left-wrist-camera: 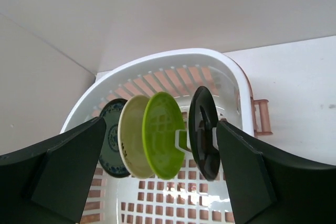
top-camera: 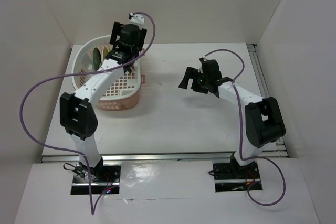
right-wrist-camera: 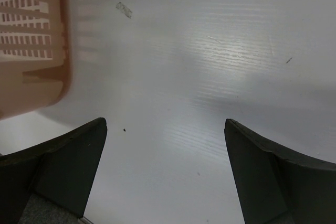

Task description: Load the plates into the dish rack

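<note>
The plates stand on edge side by side in the white dish rack (left-wrist-camera: 173,59): a blue-patterned one (left-wrist-camera: 109,148), a cream one (left-wrist-camera: 131,140), a lime green one (left-wrist-camera: 163,135) and a glossy black one (left-wrist-camera: 203,132) against a white peg. My left gripper (left-wrist-camera: 161,124) hovers open just above them, its jaws spread narrower than the row and touching none of them. From the top view the left gripper (top-camera: 126,57) is over the rack (top-camera: 84,59). My right gripper (top-camera: 190,80) hangs open over bare table with nothing between its fingers.
The rack's pinkish-tan base tray (right-wrist-camera: 31,51) shows at the upper left of the right wrist view, apart from the right gripper (right-wrist-camera: 165,124). White walls enclose the table on the left, back and right. A purple cable loops from each arm.
</note>
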